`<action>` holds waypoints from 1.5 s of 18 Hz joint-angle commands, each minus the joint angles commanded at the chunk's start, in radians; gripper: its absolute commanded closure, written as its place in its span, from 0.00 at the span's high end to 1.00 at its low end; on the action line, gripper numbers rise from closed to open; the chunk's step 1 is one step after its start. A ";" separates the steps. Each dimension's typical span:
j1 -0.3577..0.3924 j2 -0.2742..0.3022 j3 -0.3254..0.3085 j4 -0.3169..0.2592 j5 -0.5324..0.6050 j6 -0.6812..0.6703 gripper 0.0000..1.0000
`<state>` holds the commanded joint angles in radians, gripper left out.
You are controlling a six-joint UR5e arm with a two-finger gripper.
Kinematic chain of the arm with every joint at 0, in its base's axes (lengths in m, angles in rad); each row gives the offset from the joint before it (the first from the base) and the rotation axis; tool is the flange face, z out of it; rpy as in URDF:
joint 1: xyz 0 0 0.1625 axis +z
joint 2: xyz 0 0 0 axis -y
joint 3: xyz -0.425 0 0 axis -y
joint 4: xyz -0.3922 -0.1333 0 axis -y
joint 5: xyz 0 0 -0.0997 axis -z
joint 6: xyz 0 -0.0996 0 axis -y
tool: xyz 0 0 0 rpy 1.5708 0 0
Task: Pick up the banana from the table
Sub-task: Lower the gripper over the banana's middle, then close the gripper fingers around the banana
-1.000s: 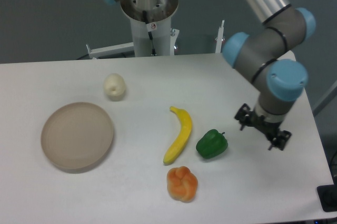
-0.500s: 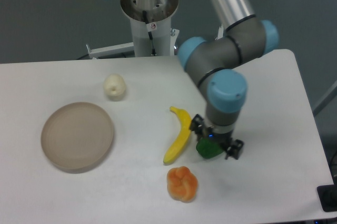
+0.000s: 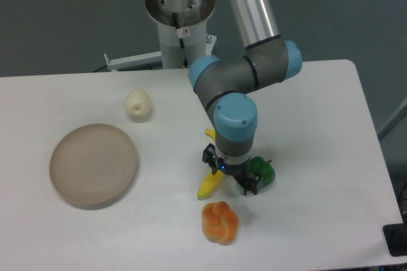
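The yellow banana (image 3: 209,185) lies on the white table (image 3: 318,125), mostly hidden under the arm; only its lower end and its top tip show. My gripper (image 3: 229,173) hangs directly over the banana's middle, pointing down. Its fingers show below the wrist body; they are open, but I cannot tell if they touch the banana.
A green pepper (image 3: 263,170) sits just right of the gripper. An orange-yellow pepper (image 3: 220,222) lies in front of it. A round beige plate (image 3: 93,165) is at the left. A pale cream fruit (image 3: 138,105) lies behind the plate.
The arm has swung left across the table, from the right edge past the green pepper, and now covers the banana's middle. The objects have not moved.
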<state>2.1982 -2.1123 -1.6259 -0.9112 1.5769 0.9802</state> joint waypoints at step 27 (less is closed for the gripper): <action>-0.014 0.058 -0.049 -0.017 0.002 -0.083 0.21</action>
<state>2.1844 -2.0541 -1.6751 -0.9280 1.5785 0.8974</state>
